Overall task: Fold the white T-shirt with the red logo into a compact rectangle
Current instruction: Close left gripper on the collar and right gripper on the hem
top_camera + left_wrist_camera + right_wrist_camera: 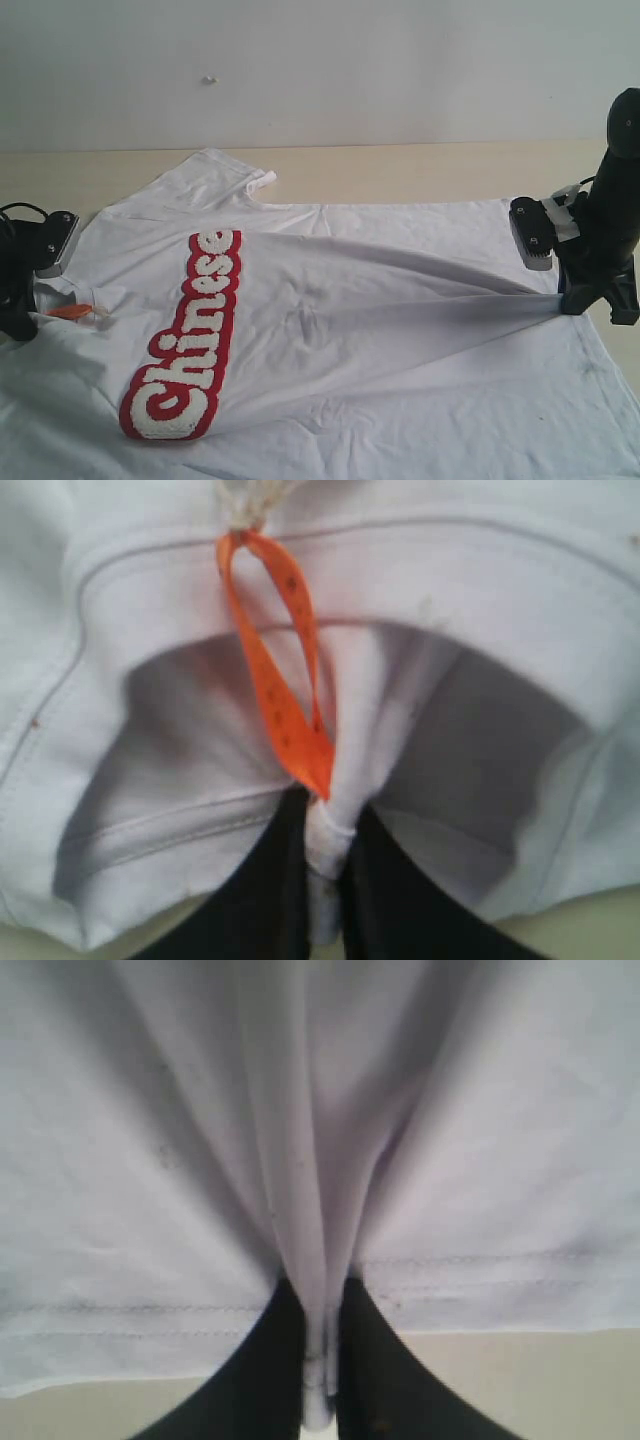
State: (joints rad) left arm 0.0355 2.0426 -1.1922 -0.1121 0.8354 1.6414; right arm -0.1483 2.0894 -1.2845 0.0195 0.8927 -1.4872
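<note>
The white T-shirt (380, 300) lies spread over the table, collar to the left and hem to the right. Its red logo (190, 335) reading "Chinese" runs across the chest. At the collar my left gripper (35, 305) is shut on a pinch of the ribbed neckband (325, 845), with the orange neck tag (285, 695) looping just beyond the black fingers (250, 900). My right gripper (580, 300) is shut on a bunched fold of the hem (320, 1350), and the cloth stretches in taut creases from it toward the logo. One sleeve (215, 175) lies at the far side.
The beige tabletop (420, 170) shows beyond the shirt, bounded by a pale wall (320, 70). Shirt fabric runs past the near edge of the exterior view. Each arm's wrist camera housing (530, 235) stands above the cloth.
</note>
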